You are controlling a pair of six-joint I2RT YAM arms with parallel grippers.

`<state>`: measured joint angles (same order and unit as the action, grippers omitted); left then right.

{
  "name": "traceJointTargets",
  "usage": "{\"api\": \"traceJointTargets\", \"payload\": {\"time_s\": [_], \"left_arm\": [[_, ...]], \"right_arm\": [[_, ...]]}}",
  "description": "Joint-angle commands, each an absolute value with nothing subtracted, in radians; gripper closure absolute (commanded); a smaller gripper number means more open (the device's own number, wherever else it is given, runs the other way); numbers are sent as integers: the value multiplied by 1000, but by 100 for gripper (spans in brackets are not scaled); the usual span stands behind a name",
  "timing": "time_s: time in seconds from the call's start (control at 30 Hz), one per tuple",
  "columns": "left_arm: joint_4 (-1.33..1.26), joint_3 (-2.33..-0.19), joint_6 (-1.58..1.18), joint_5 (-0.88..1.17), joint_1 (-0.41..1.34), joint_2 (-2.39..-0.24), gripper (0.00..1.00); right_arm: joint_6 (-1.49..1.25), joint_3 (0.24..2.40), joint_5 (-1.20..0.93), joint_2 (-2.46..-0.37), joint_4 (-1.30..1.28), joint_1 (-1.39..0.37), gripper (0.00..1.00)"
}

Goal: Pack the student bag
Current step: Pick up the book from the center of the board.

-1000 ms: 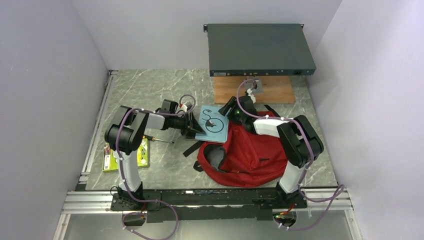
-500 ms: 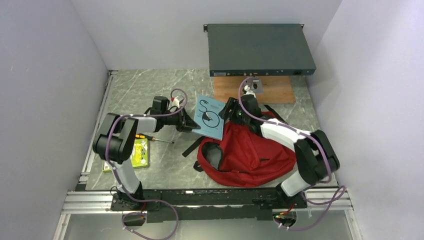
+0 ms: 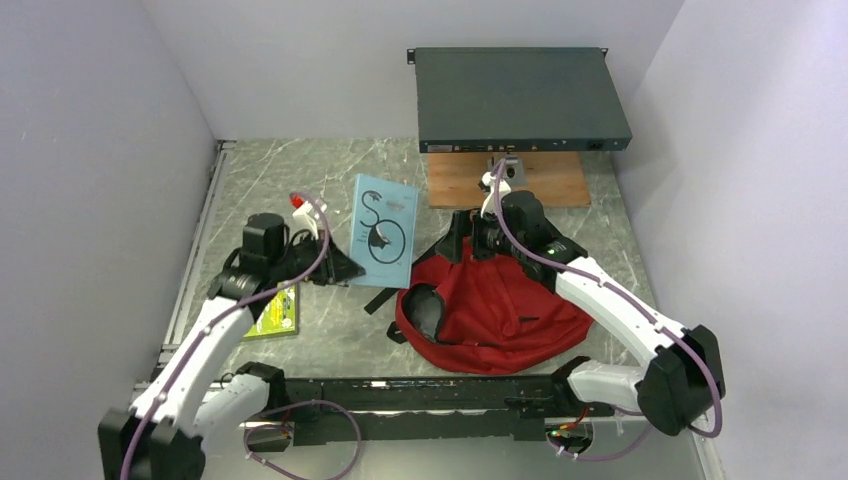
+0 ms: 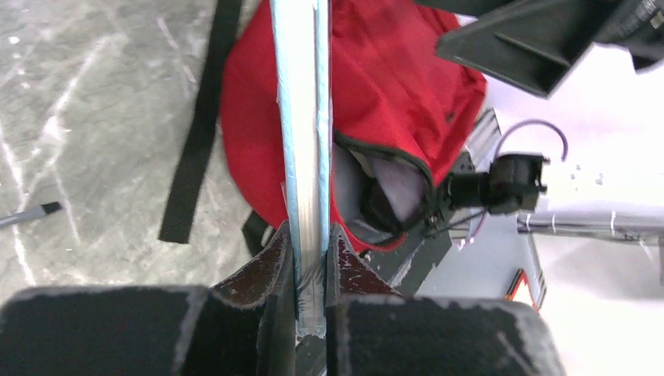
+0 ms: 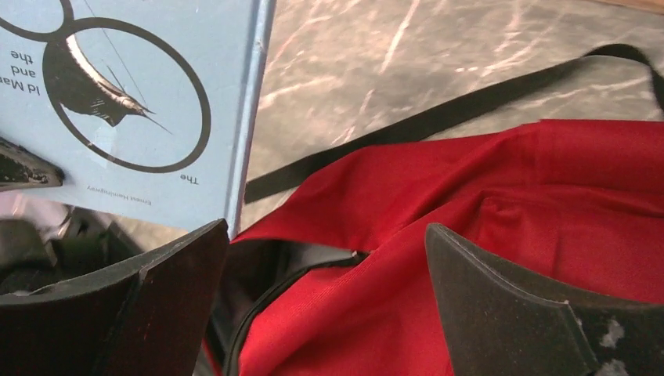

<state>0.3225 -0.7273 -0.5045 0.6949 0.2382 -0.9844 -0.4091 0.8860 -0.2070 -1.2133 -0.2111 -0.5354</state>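
The student bag (image 3: 500, 310), dark red with black straps, lies slumped near the table's front, its dark mouth (image 3: 425, 305) facing left. A thin light blue book (image 3: 381, 230) with a black circle drawing stands on edge, raised left of the bag. My left gripper (image 3: 348, 268) is shut on the book's lower corner. In the left wrist view the book (image 4: 305, 117) runs edge-on out of the gripper (image 4: 311, 251), with the bag (image 4: 391, 70) behind it. My right gripper (image 3: 466, 240) hangs open over the bag's far edge. Its wrist view shows red fabric (image 5: 509, 196) between the wide-apart fingers (image 5: 156, 290).
A dark rack-mount box (image 3: 520, 95) sits at the back on a wooden board (image 3: 545, 180). A green and yellow booklet (image 3: 277, 313) lies under my left arm. A screwdriver tip (image 4: 27, 213) shows on the marble. Walls close in on both sides.
The left gripper closed on the book, lifted it upright and drew it left. The right gripper let go, opened wide and pulled back over the bag.
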Motion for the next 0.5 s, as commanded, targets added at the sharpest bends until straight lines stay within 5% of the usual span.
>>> {"api": "traceJointTargets", "payload": {"time_s": [0.0, 0.33, 0.47], "left_arm": [[337, -710, -402, 839, 292, -794, 100], [270, -788, -338, 1104, 453, -722, 100], [292, -822, -304, 1170, 473, -788, 100]], "right_arm": [[-324, 937, -484, -1122, -242, -535, 1], [-544, 838, -1032, -1005, -31, -414, 6], [-732, 769, -1158, -935, 201, -410, 32]]}}
